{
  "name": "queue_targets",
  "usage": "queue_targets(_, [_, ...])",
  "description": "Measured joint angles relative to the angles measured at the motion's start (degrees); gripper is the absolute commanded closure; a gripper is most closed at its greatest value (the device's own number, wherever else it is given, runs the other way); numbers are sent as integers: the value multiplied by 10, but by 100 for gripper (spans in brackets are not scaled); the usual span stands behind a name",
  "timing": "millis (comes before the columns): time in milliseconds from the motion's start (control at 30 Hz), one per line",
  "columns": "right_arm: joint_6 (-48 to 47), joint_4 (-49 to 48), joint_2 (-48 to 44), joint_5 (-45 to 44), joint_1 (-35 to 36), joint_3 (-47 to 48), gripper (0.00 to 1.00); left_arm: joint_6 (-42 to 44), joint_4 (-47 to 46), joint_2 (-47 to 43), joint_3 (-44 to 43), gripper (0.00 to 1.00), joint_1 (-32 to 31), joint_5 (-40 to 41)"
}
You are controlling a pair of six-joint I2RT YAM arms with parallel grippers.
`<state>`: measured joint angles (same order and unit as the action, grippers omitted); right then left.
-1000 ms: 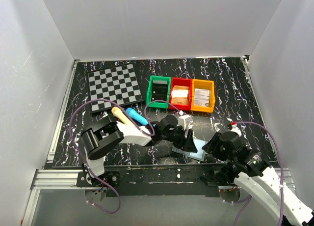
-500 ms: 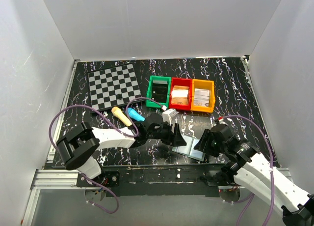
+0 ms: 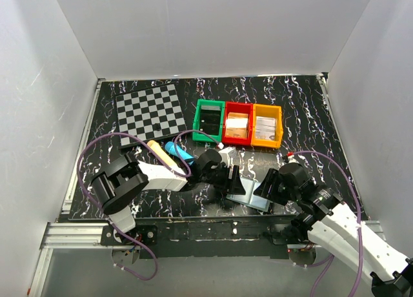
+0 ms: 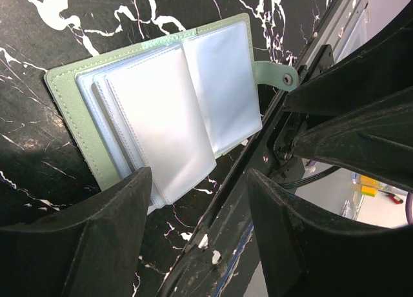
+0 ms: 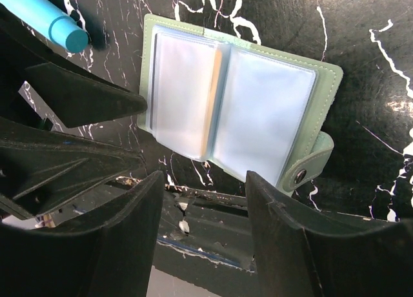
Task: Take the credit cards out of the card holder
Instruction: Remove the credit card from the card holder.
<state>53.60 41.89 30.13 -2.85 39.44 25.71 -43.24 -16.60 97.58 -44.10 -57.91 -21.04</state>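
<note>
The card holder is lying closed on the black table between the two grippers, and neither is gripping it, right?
Not quite. The card holder is lying open, not closed; the right wrist view shows it. It does lie on the black table between the left gripper and right gripper, neither gripping it.

Left gripper [image 4: 199, 181], right gripper [image 5: 203, 177] flank card holder [image 5: 258, 116]; blue pen [image 5: 45, 19] near
</note>
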Motion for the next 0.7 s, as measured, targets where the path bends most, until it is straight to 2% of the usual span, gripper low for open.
queue_targets(700, [1, 1, -1, 0, 0, -5, 39, 0, 1, 34, -23, 41, -8, -13])
